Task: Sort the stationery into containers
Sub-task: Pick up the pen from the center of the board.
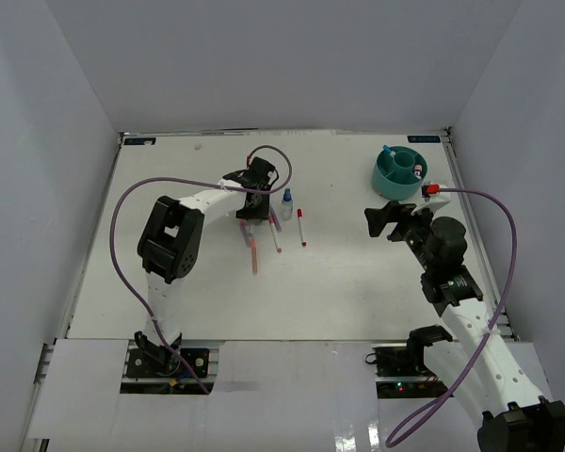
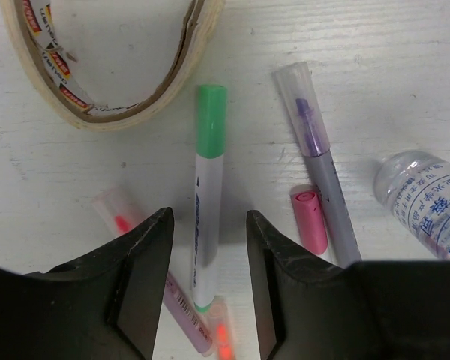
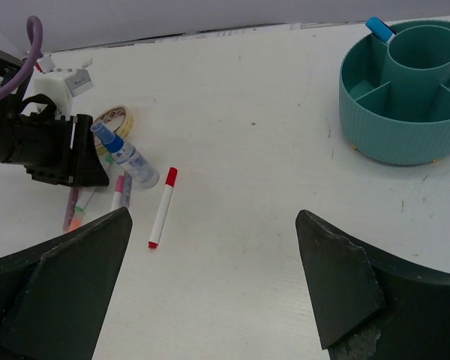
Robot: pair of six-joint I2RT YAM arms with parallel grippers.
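My left gripper (image 1: pixel 252 184) is open, low over a cluster of pens. In the left wrist view its jaws (image 2: pixel 209 217) straddle a green-capped white pen (image 2: pixel 208 187) without touching it. A tan tape-like loop (image 2: pixel 105 75) lies just beyond. A clear-capped purple pen (image 2: pixel 319 165), a pink-capped pen (image 2: pixel 309 219) and a small clear bottle (image 2: pixel 424 202) lie to the right. A red-capped pen (image 1: pixel 301 227) lies apart. My right gripper (image 1: pixel 388 218) is open and empty (image 3: pixel 214 214), near the teal organiser (image 1: pixel 402 171), which holds a blue-capped pen (image 3: pixel 379 28).
An orange-tipped highlighter (image 2: pixel 116 217) and a lilac pen (image 2: pixel 184 315) lie under my left fingers. A purple cable (image 1: pixel 122 217) loops beside the left arm. White walls enclose the table (image 1: pixel 339 282) at the back and both sides.
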